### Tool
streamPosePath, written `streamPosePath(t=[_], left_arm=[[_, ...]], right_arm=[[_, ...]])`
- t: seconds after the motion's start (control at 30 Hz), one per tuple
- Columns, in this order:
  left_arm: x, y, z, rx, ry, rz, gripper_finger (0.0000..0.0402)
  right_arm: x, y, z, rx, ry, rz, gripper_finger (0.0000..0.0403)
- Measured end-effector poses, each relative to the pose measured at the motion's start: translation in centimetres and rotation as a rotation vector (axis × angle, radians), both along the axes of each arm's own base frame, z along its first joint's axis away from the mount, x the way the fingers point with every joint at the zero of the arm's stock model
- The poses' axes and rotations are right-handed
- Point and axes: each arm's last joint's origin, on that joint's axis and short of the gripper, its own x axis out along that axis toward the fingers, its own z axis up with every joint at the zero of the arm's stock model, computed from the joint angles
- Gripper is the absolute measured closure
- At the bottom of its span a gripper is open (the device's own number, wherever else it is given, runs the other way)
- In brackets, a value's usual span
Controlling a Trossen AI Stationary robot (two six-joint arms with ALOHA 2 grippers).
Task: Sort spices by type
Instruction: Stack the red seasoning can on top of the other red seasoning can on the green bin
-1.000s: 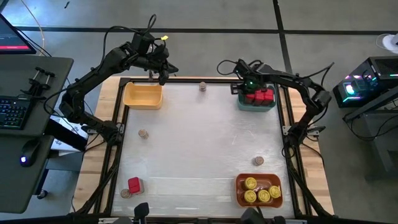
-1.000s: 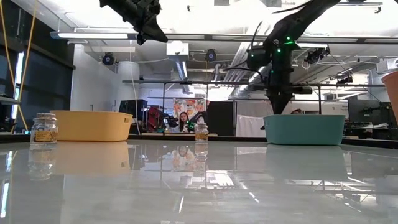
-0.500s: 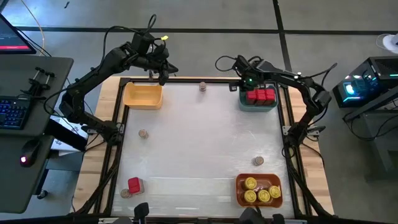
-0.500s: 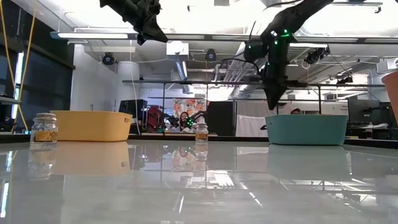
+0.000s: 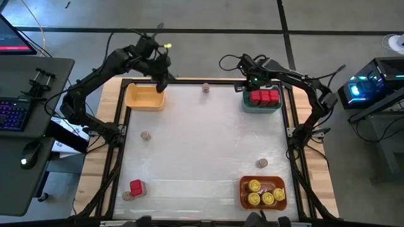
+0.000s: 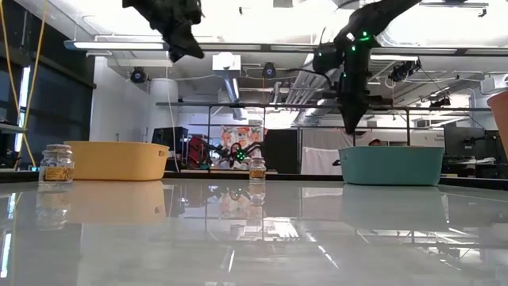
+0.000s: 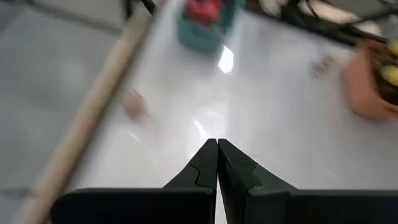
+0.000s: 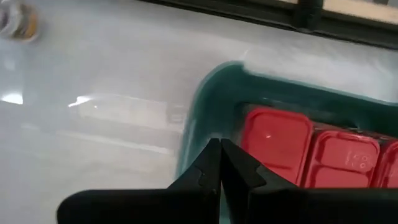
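Observation:
Both grippers are shut with nothing between their fingers. My left gripper [image 5: 161,86] hangs high over the yellow bin's [image 5: 145,96] right far corner, slanting down. My right gripper [image 8: 219,143] hangs above the left rim of the teal bin [image 8: 205,99], in which three red tins [image 5: 264,97] lie. Several yellow-lidded jars [image 5: 265,193] sit in the orange bin [image 5: 242,188]. Tan jars stand on the table at the far edge [image 5: 206,87], at the left [image 5: 146,135] and at the right [image 5: 262,163]. A red tin [image 5: 136,186] stands near left, a tan jar [image 5: 128,196] beside it.
A black frame rail [image 5: 189,81] runs around the white table top. In the low view the yellow bin [image 6: 117,160] and the teal bin [image 6: 390,165] stand at the far edge, with a jar [image 6: 256,168] between them. The table's middle is bare.
My right gripper has risen out of the teal bin and now hangs above its rim, still shut. My left gripper has tipped further downward over the yellow bin's right end, staying shut. The tins and jars have not moved.

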Motion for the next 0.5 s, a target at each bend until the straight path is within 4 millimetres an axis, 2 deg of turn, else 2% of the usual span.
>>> streamPosePath(t=[0.13, 0.3, 0.4, 0.5], left_arm=[[0.2, -2.8, -2.0, -0.150, 0.088, -0.036, 0.0402], [0.5, -8.9, -5.3, -0.224, 0.069, -0.054, 0.0401], [-0.5, -12.8, -7.3, -0.241, 0.178, 0.038, 0.0402], [-2.3, -16.4, -7.4, -0.264, 0.262, 0.117, 0.0402]], right_arm=[[0.5, 1.4, 0.9, -0.051, 0.011, 0.042, 0.0403], [0.7, 2.3, 1.6, -0.084, 0.010, 0.127, 0.0403], [0.7, 2.5, 2.0, -0.095, 0.013, 0.192, 0.0403], [0.7, 2.4, 2.2, -0.115, 0.009, 0.243, 0.0403]])
